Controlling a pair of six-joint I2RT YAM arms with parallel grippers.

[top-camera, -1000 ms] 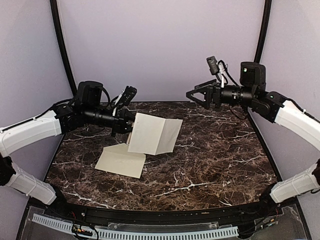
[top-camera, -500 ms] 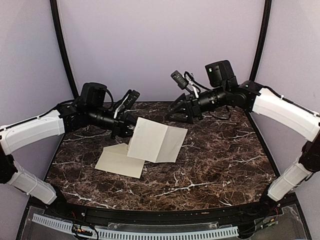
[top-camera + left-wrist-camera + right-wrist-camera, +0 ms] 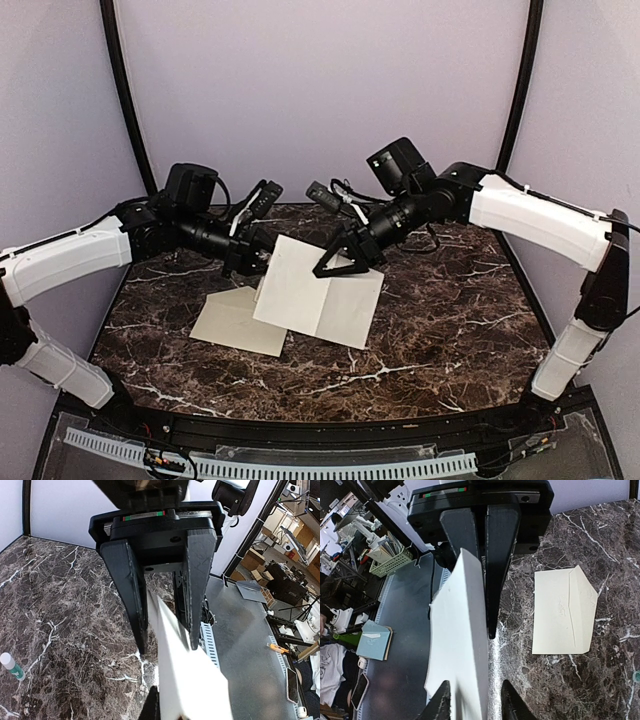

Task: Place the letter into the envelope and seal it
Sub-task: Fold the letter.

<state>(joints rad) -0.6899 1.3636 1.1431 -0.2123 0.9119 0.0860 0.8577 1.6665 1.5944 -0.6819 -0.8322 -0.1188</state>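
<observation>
The letter (image 3: 320, 295), a creased beige sheet, hangs in the air above the marble table. My left gripper (image 3: 262, 262) is shut on its left edge. In the left wrist view the sheet (image 3: 190, 680) runs out from between the two fingers of that gripper (image 3: 167, 647). My right gripper (image 3: 338, 268) sits on the sheet's top edge near the crease. Its wrist view shows the paper (image 3: 457, 645) between the fingers of this gripper (image 3: 484, 625), which still stand apart. The cream envelope (image 3: 230, 325) lies flat on the table below and to the left, its flap side (image 3: 562, 612) facing up.
The dark marble table (image 3: 450, 320) has black frame posts at both back corners and purple walls behind. A white slotted cable tray (image 3: 280, 465) runs along the near edge. A small white bottle with a green label (image 3: 10, 666) lies on the marble.
My right arm swung in from the back right down to the letter, and its jaws narrowed onto the top edge. The left gripper kept its hold, and the sheet shifted slightly right and lower.
</observation>
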